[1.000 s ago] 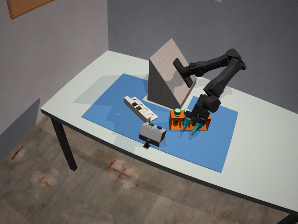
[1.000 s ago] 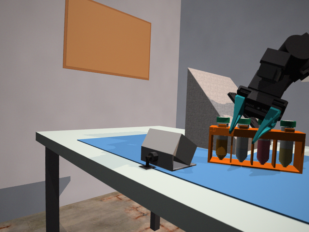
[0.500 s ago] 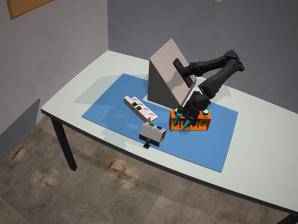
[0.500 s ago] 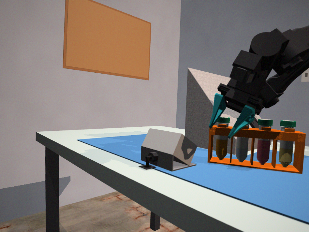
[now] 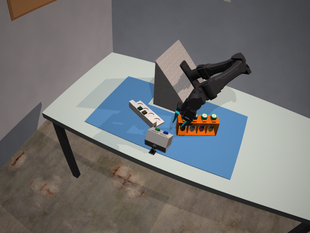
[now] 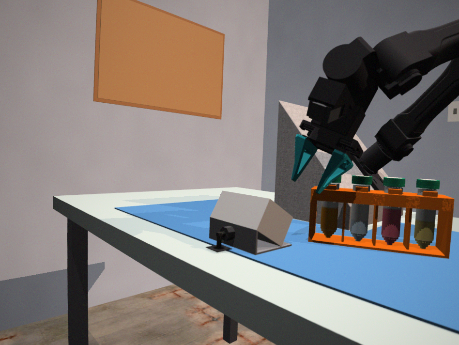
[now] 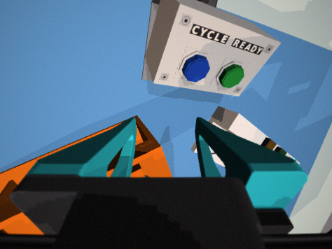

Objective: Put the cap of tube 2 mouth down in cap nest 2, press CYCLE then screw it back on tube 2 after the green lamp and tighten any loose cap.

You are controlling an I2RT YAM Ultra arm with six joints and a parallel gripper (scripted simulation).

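The orange rack DS (image 6: 382,219) holds four tubes, each with a green cap on. Counted from the arm's left, tube 2's cap (image 6: 393,181) is second from the right in the exterior view; it also shows in the top view (image 5: 204,115). My gripper (image 6: 306,185) hangs tilted over the rack's opposite end, toward the key desk, a little above the rack top. Its teal fingers are open with nothing between them, as the wrist view (image 7: 165,120) shows. The blue CYCLE key (image 7: 196,68) and the green READY key (image 7: 231,75) lie ahead of the fingers.
The white cap tray CT (image 5: 146,112) lies left of the rack, and both its lamps look dark. The key desk (image 5: 159,136) stands in front of it. A grey wedge (image 5: 172,77) carrying the arm's base stands behind the rack.
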